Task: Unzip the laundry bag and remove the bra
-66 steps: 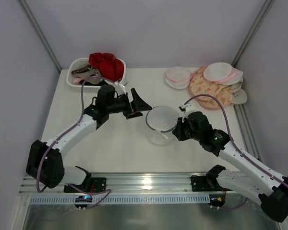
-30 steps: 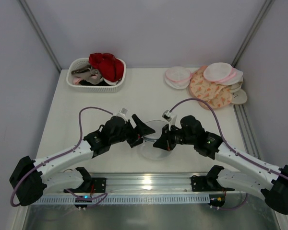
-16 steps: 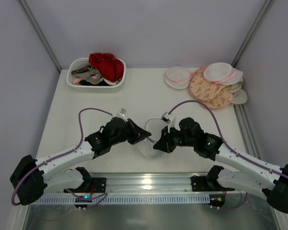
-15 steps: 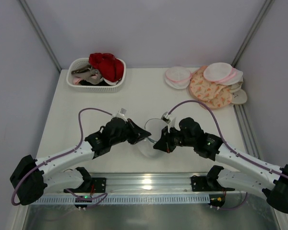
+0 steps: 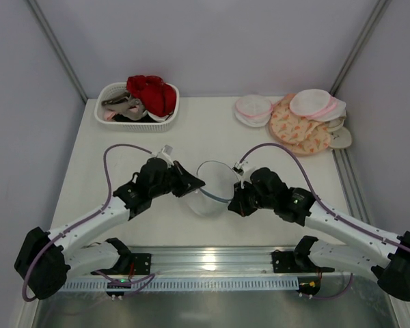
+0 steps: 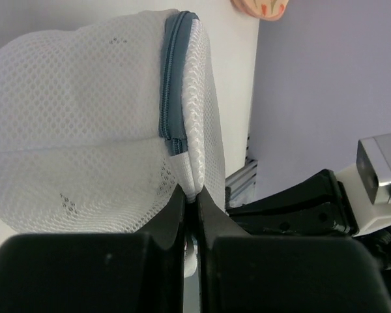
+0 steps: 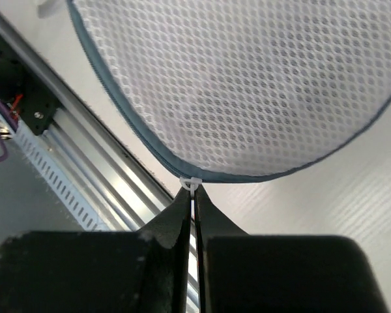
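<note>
The laundry bag (image 5: 213,186), a round white mesh pouch with a grey zipper rim, hangs tilted between my two grippers just above the table. My left gripper (image 5: 195,184) is shut on the mesh edge right beside the grey zipper (image 6: 171,85); the pinched mesh (image 6: 85,130) fills the left wrist view above the left gripper (image 6: 195,197). My right gripper (image 5: 235,199) is shut on the small white zipper pull (image 7: 190,184) at the rim of the laundry bag (image 7: 247,85); the right gripper (image 7: 193,195) sits just below it. The bra is hidden.
A white basket (image 5: 104,116) with a red garment (image 5: 150,92) stands at the back left. Pink-rimmed round pouches (image 5: 253,108) and peach patterned pouches (image 5: 297,128) lie at the back right. A metal rail (image 5: 205,263) runs along the near edge.
My left gripper has closed on the bag's edge and moved toward the near edge. The right gripper has shifted toward the near edge and slightly left, still holding the pull, and the bag now hangs stretched between them.
</note>
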You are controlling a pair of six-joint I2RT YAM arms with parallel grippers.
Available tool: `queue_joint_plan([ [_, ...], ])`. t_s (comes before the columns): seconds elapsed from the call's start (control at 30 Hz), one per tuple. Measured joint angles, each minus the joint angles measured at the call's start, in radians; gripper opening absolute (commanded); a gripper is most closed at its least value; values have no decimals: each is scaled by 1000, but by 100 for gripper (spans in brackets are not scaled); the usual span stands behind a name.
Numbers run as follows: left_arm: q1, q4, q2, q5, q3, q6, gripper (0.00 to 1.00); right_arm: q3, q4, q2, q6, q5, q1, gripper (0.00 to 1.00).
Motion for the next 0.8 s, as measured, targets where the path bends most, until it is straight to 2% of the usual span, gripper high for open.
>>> queue_joint_plan([
  [0.3, 32, -46, 181, 237, 187, 310, 0, 73, -122, 122, 25, 246, 1, 4],
  [0.4, 80, -58, 243, 328, 254, 401, 0, 78, -133, 124, 26, 295, 1, 4],
  [0.57, 148, -65, 395, 447, 357, 467, 0, 80, -133, 64, 21, 335, 1, 3],
  [0.63, 153, -51, 467, 489, 406, 467, 6, 80, -134, 30, 18, 341, 1, 4],
  [0.67, 154, -43, 502, 509, 428, 466, 14, 80, -134, 17, 16, 341, 1, 4],
  [0.7, 153, -27, 533, 523, 443, 463, 36, 80, -135, 7, 14, 341, 1, 4],
  [0.77, 153, 5, 575, 537, 460, 456, 54, 80, -135, 2, 14, 339, 1, 4],
  [0.8, 153, 21, 588, 539, 461, 446, 96, 80, -134, 2, 14, 335, 1, 4],
])
